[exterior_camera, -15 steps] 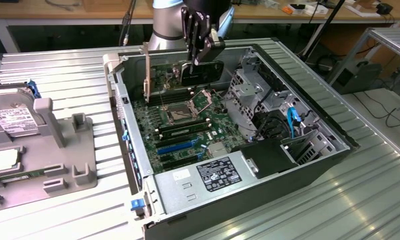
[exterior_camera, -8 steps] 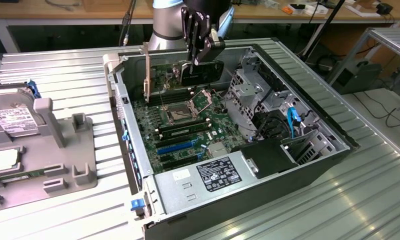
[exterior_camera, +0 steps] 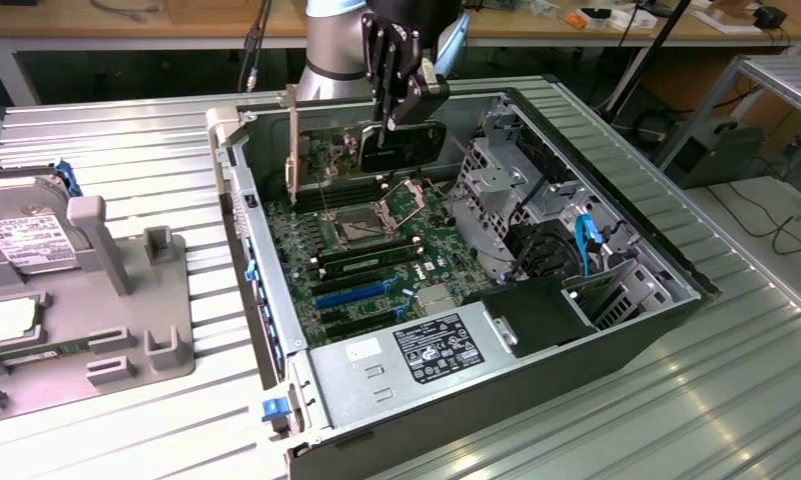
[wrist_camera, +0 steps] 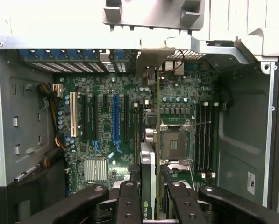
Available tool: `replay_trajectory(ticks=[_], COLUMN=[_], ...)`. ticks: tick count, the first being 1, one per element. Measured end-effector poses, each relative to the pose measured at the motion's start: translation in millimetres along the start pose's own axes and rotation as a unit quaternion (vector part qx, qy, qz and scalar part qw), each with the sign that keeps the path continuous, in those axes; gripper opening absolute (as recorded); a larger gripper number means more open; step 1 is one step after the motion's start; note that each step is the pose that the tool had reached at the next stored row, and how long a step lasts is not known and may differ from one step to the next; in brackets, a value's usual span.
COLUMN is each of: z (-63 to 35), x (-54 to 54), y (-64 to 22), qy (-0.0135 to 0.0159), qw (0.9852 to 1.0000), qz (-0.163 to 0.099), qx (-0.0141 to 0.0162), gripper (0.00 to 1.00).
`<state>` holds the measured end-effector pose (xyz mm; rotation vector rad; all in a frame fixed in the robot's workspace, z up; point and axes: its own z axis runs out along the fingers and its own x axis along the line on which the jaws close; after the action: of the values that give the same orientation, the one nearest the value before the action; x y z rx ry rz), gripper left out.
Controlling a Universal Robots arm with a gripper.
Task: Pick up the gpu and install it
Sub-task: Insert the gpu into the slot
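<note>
While the gripper (exterior_camera: 395, 118) is pinching the gpu (exterior_camera: 400, 150) edge-down over the far end of the motherboard (exterior_camera: 427, 262) inside the open case (exterior_camera: 574, 390), the install step is seemingly calling for squaring its connector with a slot (wrist_camera: 115, 116).

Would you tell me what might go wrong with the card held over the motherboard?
The gripper holds the graphics card edge-down above the motherboard. Lowered off its slot, it might strike the open processor socket beside it. Its metal bracket sits close to the case's rear wall and might catch.
</note>
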<state>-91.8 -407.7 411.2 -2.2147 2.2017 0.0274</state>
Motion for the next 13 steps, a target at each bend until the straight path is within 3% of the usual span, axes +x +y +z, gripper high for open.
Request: replay_trajectory(ticks=[10, 13], z=[0.1, 0.0], x=[14.5, 25.3], y=[0.1, 0.2], qy=[-0.0001, 0.0000], qw=[1.0000, 1.0000], qz=[0.000, 0.000], qx=[0.0000, 0.0000], gripper=[0.27, 0.27])
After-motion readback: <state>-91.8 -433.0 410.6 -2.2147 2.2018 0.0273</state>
